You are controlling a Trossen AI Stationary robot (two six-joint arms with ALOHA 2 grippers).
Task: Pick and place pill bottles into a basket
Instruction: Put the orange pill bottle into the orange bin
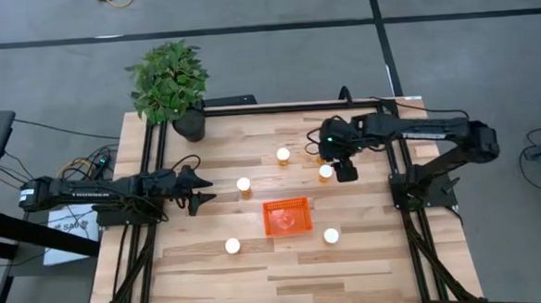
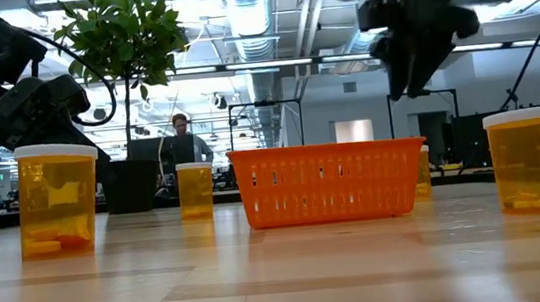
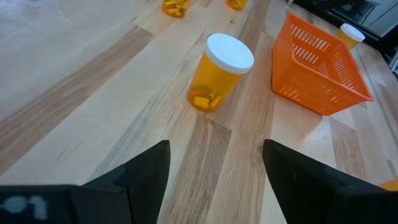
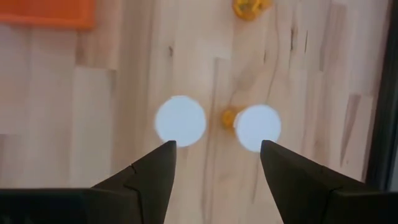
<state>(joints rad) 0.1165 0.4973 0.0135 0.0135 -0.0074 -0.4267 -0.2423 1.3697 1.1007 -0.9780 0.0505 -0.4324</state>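
Orange basket (image 1: 286,217) looks empty; six pill bottles (image 1: 243,184) visible around it. Right gripper (image 1: 346,172) open, empty, above bottle beyond basket; left gripper (image 1: 201,193) open, waiting beside.

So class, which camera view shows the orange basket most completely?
The high view: the basket shows whole from above, with its full rim and interior. The low view gives only one perforated side wall. The left wrist view shows it at an angle, the right wrist view only an orange corner.

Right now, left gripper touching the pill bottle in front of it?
Apart. Left wrist view: bare wood lies between the open left gripper and the pill bottle.
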